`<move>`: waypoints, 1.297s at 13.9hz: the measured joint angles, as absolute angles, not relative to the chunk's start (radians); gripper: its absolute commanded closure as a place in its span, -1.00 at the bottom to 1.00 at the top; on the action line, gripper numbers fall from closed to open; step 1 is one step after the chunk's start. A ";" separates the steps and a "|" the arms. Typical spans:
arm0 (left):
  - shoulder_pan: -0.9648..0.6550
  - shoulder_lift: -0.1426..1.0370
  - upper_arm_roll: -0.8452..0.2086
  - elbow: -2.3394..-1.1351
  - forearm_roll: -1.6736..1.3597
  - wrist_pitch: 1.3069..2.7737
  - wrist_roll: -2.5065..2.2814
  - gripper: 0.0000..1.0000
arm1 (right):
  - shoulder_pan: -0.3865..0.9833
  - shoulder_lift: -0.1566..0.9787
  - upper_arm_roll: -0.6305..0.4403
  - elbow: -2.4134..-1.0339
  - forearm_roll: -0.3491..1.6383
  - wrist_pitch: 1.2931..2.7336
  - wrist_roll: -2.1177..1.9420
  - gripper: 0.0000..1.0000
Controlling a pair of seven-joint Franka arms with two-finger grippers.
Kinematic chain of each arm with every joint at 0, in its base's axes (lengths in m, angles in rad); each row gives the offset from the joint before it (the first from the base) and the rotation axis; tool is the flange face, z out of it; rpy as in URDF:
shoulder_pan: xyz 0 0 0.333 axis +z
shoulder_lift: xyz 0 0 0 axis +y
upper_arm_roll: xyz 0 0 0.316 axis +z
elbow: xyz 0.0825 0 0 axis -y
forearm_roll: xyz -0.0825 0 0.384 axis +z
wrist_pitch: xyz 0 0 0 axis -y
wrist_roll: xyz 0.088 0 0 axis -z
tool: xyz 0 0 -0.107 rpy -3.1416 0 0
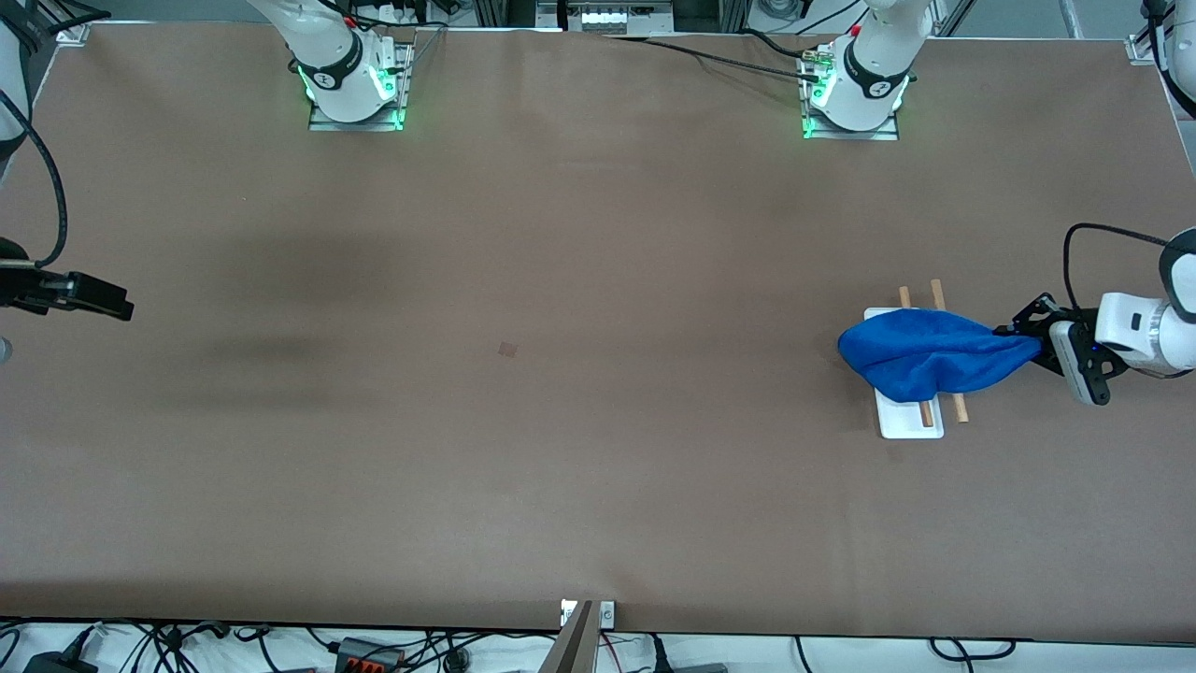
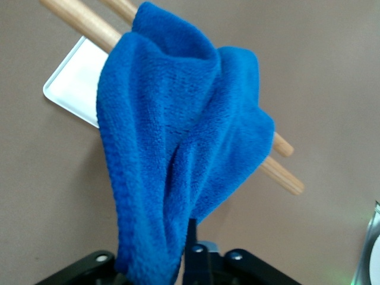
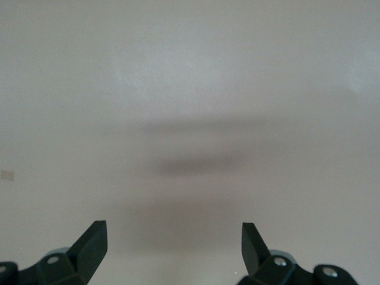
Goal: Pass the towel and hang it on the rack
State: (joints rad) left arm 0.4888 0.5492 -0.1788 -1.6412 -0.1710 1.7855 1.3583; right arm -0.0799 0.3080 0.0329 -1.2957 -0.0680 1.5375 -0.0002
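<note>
A blue towel (image 1: 930, 360) lies draped across the two wooden rods (image 1: 937, 295) of the rack, over its white base (image 1: 911, 422), toward the left arm's end of the table. My left gripper (image 1: 1032, 344) is shut on one end of the towel, beside the rack. In the left wrist view the towel (image 2: 172, 136) runs from the rods (image 2: 80, 21) and the base (image 2: 74, 80) down into my left gripper (image 2: 172, 264); one finger (image 2: 191, 237) shows and the other is hidden by cloth. My right gripper (image 1: 120, 307) waits open and empty above the table at the right arm's end; it also shows in the right wrist view (image 3: 174, 237).
The two arm bases (image 1: 355, 84) (image 1: 855, 93) stand along the edge farthest from the front camera. A small brown patch (image 1: 507, 349) marks the table's middle. Cables and a clamp (image 1: 587, 617) lie at the nearest edge.
</note>
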 measured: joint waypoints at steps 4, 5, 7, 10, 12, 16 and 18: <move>0.499 0.563 -0.181 -1.635 -0.173 1.795 1.395 -1.00 | -0.072 0.289 0.034 -1.321 -0.068 1.537 0.000 -1.00; 0.500 0.563 -0.181 -1.631 -0.174 1.795 1.407 -1.00 | -0.069 0.288 0.034 -1.322 -0.068 1.536 0.000 -1.00; 0.500 0.563 -0.182 -1.627 -0.174 1.795 1.417 -1.00 | -0.067 0.280 0.034 -1.326 -0.068 1.535 0.000 -1.00; 0.500 0.563 -0.183 -1.622 -0.174 1.795 1.424 -1.00 | -0.066 0.249 0.034 -1.353 -0.068 1.537 0.000 -1.00; 0.500 0.563 -0.185 -1.608 -0.174 1.795 1.431 -1.00 | -0.066 0.204 0.034 -1.427 -0.068 1.575 0.000 -1.00; 0.500 0.562 -0.191 -1.542 -0.174 1.792 1.432 -1.00 | -0.066 0.078 0.034 -1.641 -0.068 1.711 0.000 -1.00; 0.494 0.561 -0.198 -1.477 -0.174 1.744 1.401 -1.00 | -0.066 0.047 0.034 -1.680 -0.068 1.719 0.000 -1.00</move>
